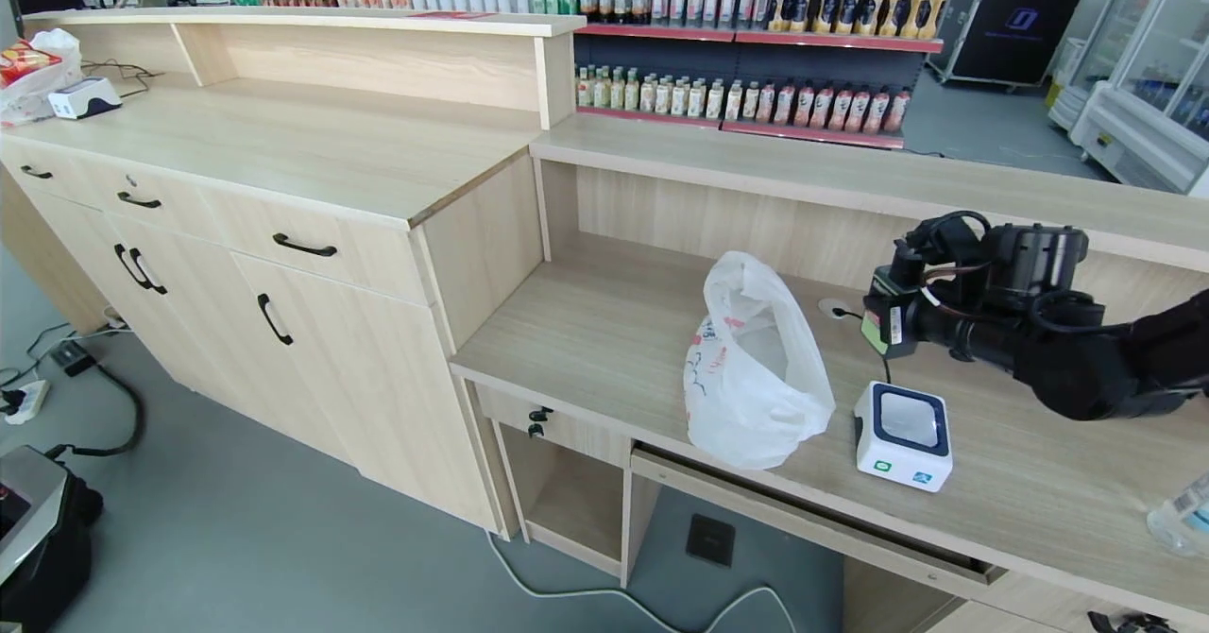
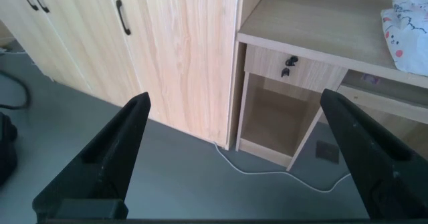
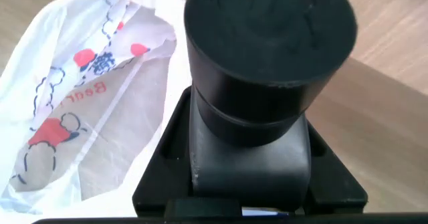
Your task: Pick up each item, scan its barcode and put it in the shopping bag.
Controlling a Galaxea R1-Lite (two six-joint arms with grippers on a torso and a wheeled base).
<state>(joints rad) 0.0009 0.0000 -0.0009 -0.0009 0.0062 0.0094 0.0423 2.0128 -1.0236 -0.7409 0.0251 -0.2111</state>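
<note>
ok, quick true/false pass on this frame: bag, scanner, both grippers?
1. The shopping bag stands on the counter. True.
2. The left gripper is shut on an item. False: its fingers are spread wide with nothing between them, and it faces the cabinet fronts and the floor.
3. The right gripper holds a dark item in the air, above the counter. True.
4. The scanner lies inside the bag. False: it sits on the counter beside the bag, window up.
5. The dark item is already in the bag. False: it is in the right gripper, outside the bag.
</note>
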